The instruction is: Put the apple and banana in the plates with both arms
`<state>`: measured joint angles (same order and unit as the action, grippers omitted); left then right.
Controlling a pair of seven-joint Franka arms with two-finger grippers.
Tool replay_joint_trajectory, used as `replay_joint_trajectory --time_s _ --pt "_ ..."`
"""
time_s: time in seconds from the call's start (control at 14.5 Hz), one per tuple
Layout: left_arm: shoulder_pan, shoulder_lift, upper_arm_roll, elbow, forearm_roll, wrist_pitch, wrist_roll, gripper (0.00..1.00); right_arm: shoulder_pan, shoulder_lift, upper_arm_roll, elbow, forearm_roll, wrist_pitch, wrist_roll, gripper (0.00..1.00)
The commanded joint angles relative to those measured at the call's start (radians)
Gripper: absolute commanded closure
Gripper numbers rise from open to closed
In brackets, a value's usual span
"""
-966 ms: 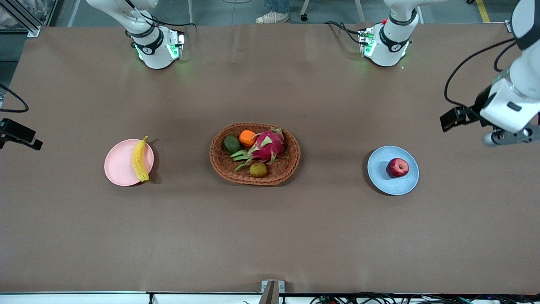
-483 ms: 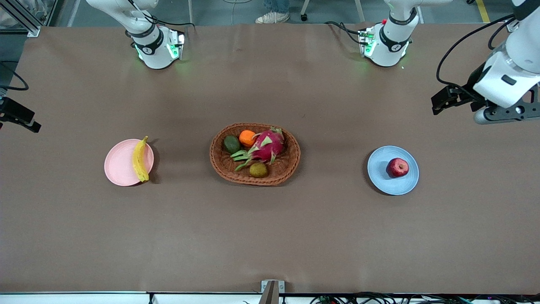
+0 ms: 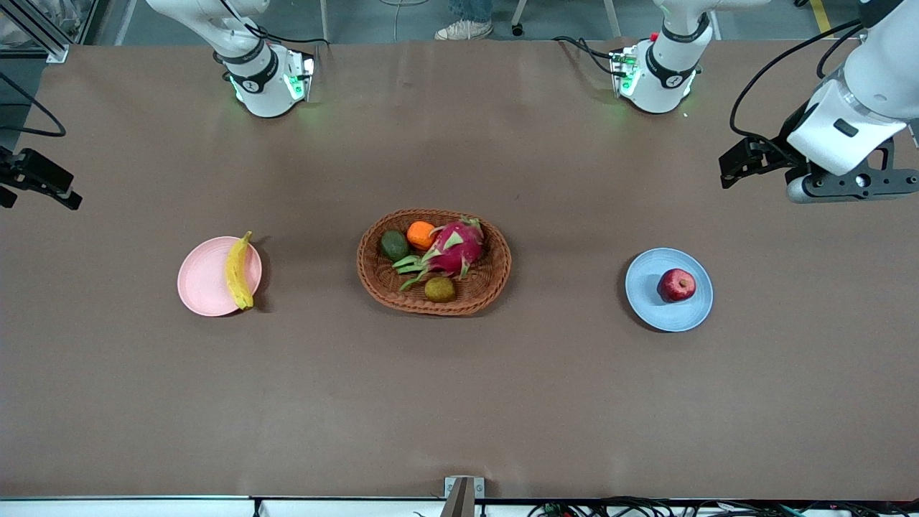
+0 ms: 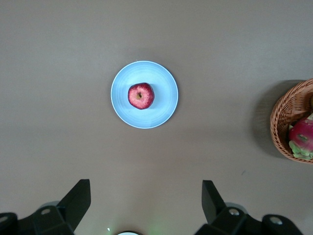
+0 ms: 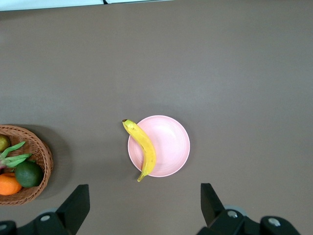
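Fruit is already plated: from the front, the banana (image 3: 238, 271) lies across the pink plate's (image 3: 204, 283) edge nearest the basket (image 3: 434, 261), the apple (image 3: 678, 284) on the blue plate (image 3: 668, 312). Left wrist view: the left tool (image 4: 145, 205) hangs wide and empty above the counter (image 4: 234, 58). Right wrist view: the right tool (image 5: 145, 203) likewise. Placing looks done; only parking remains.

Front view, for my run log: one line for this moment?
apple: on blue plate | banana: on pink plate | left tool: open, empty | right tool: open, empty

Place: robotics lab
Evidence: two arm bases (image 3: 269, 79) bolted to a brown-covered surface (image 3: 459, 402), loose cables (image 3: 610, 508), aluminium framing (image 3: 36, 32)
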<state>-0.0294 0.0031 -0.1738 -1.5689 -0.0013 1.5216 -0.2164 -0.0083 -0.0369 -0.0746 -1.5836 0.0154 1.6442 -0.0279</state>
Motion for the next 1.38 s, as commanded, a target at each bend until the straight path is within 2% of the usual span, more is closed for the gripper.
replay_joint_trajectory --time_s 0.0,0.76,0.97,1.31 --pt "0.008 -0.025 0.002 -0.026 -0.009 0.015 0.029 0.0 0.007 -0.047 -0.001 -0.059 -0.022 0.023 -0.001 0.0" --pt "0.043 -0.092 0.01 -0.054 -0.005 -0.004 0.095 0.0 0.004 -0.055 -0.002 -0.088 -0.035 0.017 -0.006 0.0" --pt "0.048 -0.095 0.013 -0.051 -0.006 -0.004 0.095 0.0 0.007 -0.095 -0.002 -0.134 -0.06 0.025 -0.003 0.0" --pt "0.048 -0.083 0.016 -0.034 -0.003 -0.004 0.095 0.0 0.007 -0.095 -0.001 -0.133 -0.066 0.023 -0.003 0.0"
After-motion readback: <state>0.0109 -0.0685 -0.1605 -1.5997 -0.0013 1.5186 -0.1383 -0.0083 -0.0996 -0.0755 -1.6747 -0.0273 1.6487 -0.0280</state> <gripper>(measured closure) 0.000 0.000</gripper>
